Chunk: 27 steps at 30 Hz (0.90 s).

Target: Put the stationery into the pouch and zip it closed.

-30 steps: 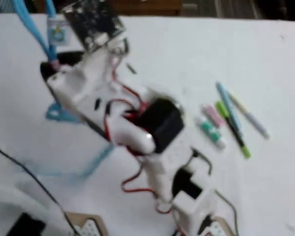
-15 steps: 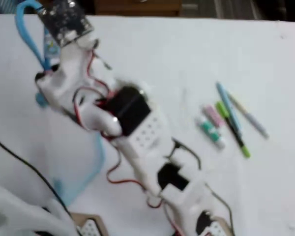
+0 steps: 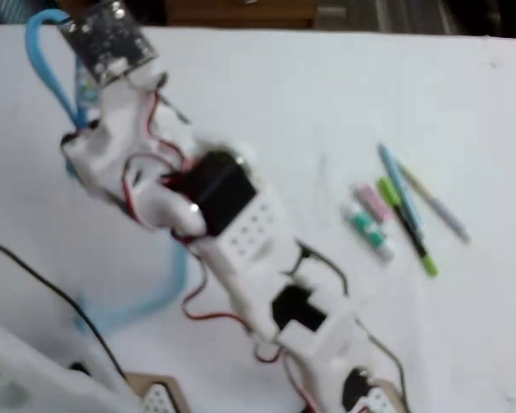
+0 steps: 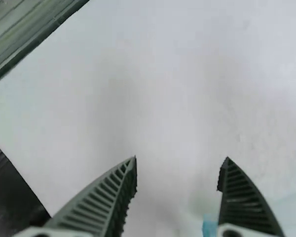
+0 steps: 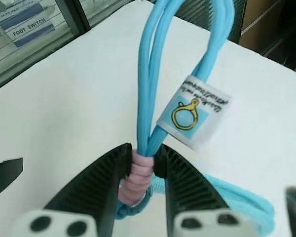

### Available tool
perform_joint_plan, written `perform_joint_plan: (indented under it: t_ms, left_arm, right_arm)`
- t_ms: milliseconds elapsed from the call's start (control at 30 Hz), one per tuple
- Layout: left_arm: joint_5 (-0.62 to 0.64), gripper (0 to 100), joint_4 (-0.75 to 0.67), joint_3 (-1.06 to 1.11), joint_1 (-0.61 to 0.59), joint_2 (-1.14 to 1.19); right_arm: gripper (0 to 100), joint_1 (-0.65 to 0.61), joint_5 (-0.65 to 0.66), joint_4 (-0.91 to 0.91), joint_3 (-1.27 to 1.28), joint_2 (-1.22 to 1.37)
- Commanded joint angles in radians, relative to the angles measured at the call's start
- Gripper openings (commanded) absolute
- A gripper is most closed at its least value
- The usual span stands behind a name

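My right gripper [image 5: 143, 163] is shut on the pink bead [image 5: 137, 178] at the base of the pouch's blue cord [image 5: 170, 54], which carries a white tag [image 5: 193, 112]. In the high view this arm stretches from the near right to the far left, where its gripper [image 3: 76, 142] holds the cord loop [image 3: 45, 60] up. The see-through pouch [image 3: 150, 288] with blue edging lies below it. The stationery lies at the right: a blue pen [image 3: 396, 176], a green marker [image 3: 410, 231], a pale pen [image 3: 436, 204] and two short tubes [image 3: 370, 215]. My left gripper [image 4: 177, 173] hangs open over bare table.
A black cable [image 3: 43, 288] runs across the near left of the white table [image 3: 310, 95]. A blurred white arm part [image 3: 17, 374] fills the near left corner. A dark edge and floor [image 4: 10, 29] lie beyond the table's far side.
The right arm has swung left and toward the back with the cord in its grip, dragging the pouch left. The pens have not moved.
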Motion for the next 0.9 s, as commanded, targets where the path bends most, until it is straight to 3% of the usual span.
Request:
perform_joint_plan:
  t_ms: [0,133,367,600,867]
  left_arm:
    - [0.144,29,0.002,0.021,0.062,-0.005]
    - [0.327,32,-0.002,-0.005,0.219,0.062]
    - [0.434,32,-0.002,-0.302,0.401,0.272]
    - [0.480,32,0.002,-0.500,0.510,0.318]
    - [0.477,32,0.003,-0.400,0.596,0.318]
  right_arm:
    - [1.6,0.001,-0.040,0.024,-0.023,-0.022]
    - [1.6,0.001,-0.048,0.030,-0.021,-0.062]
    - [1.6,0.001,-0.055,0.025,-0.015,-0.084]
    - [1.6,0.002,-0.055,0.027,-0.014,-0.093]
    - [1.6,0.067,-0.055,0.021,-0.020,-0.093]
